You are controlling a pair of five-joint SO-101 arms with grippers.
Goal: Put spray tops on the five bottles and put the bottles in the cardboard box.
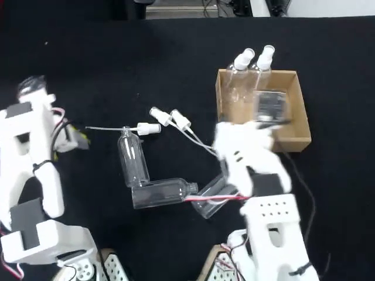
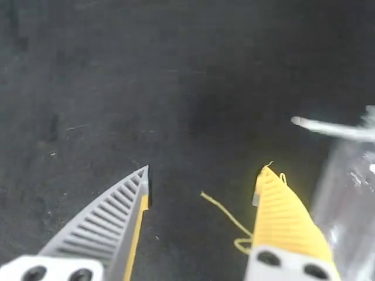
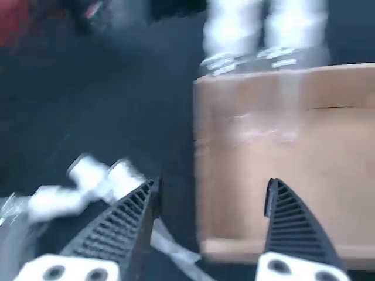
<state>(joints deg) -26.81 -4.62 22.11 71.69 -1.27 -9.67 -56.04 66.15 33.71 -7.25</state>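
Observation:
Two clear bottles with white spray tops (image 1: 253, 63) stand in the cardboard box (image 1: 299, 126). Three uncapped bottles lie on the black cloth: one (image 1: 132, 158) mid-table, one (image 1: 161, 192) below it, one (image 1: 212, 192) partly under the right arm (image 1: 246, 153). Three loose spray tops (image 1: 164, 120) lie near them. My right gripper (image 3: 214, 184) is open, just short of the box's side (image 3: 281, 152), with the spray tops (image 3: 96, 181) to one side. My left gripper (image 2: 205, 171) is open over bare cloth, with a bottle (image 2: 351, 199) and a spray tube (image 2: 328, 129) beside its yellow finger (image 2: 284, 216).
The left arm (image 1: 29, 152) stands at the table's left edge. The arm bases (image 1: 269, 246) take up the near edge. Black cloth covers the table; its far part and left middle are bare.

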